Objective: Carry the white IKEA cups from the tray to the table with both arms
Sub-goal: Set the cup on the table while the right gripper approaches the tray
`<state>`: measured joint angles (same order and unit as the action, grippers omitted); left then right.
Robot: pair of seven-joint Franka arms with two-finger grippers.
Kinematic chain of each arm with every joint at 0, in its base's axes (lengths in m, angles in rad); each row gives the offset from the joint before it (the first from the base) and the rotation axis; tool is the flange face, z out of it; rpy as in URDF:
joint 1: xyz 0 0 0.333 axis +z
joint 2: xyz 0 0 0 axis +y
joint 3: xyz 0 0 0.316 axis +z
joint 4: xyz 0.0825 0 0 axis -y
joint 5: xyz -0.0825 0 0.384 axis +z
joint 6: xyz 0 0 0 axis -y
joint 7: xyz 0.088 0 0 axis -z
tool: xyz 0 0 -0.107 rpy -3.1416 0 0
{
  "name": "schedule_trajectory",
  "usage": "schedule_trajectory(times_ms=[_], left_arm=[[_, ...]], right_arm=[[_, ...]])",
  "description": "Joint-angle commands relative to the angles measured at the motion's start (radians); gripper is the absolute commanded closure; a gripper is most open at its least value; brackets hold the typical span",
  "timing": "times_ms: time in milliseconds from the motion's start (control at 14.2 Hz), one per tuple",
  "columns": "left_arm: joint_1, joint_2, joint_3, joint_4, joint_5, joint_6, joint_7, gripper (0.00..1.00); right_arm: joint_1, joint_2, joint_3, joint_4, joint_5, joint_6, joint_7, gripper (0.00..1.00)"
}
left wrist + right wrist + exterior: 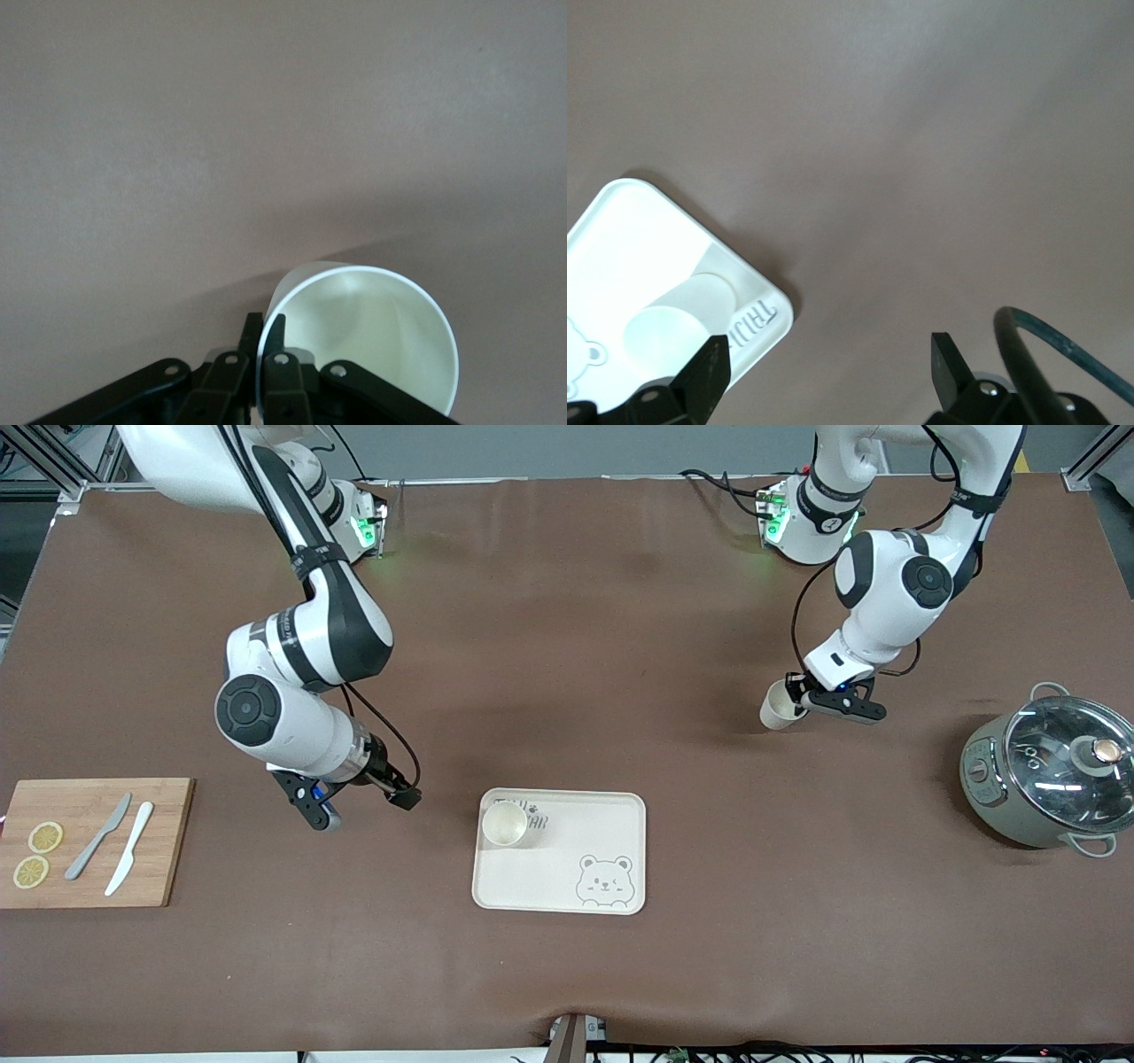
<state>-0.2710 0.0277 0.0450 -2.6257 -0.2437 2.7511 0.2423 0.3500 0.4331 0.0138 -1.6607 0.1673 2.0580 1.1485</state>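
I've got the left arm's black two-finger gripper up over the brown desk, toward the left arm's end. Its fingers are clenched on the rim wall of a small cream-white handleless cup, one finger inside and one outside. The cup is tilted, its mouth facing the wrist camera.

The second identical cream-white cup stands upright on the cream bear-printed tray, in the corner nearest the right arm. The right arm's black gripper hovers over bare desk just beside that tray corner. Its fingers are spread wide and hold nothing. The cup sits beside one fingertip, not between them.
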Motion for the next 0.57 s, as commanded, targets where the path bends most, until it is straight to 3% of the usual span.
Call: schedule_trajectory(times_ms=[0, 495], left_arm=[[0.024, -0.026, -0.004, -0.039, -0.025, 0.024, 0.052, 1.00], [0.032, 0.017, -0.004, -0.037, -0.026, 0.071, 0.069, 1.00]], right_arm=[[0.027, 0.058, 0.012, 0.051, 0.014, 0.050, 0.124, 0.00], [0.104, 0.180, 0.012, 0.140, -0.014, 0.089, 0.301, 0.00]])
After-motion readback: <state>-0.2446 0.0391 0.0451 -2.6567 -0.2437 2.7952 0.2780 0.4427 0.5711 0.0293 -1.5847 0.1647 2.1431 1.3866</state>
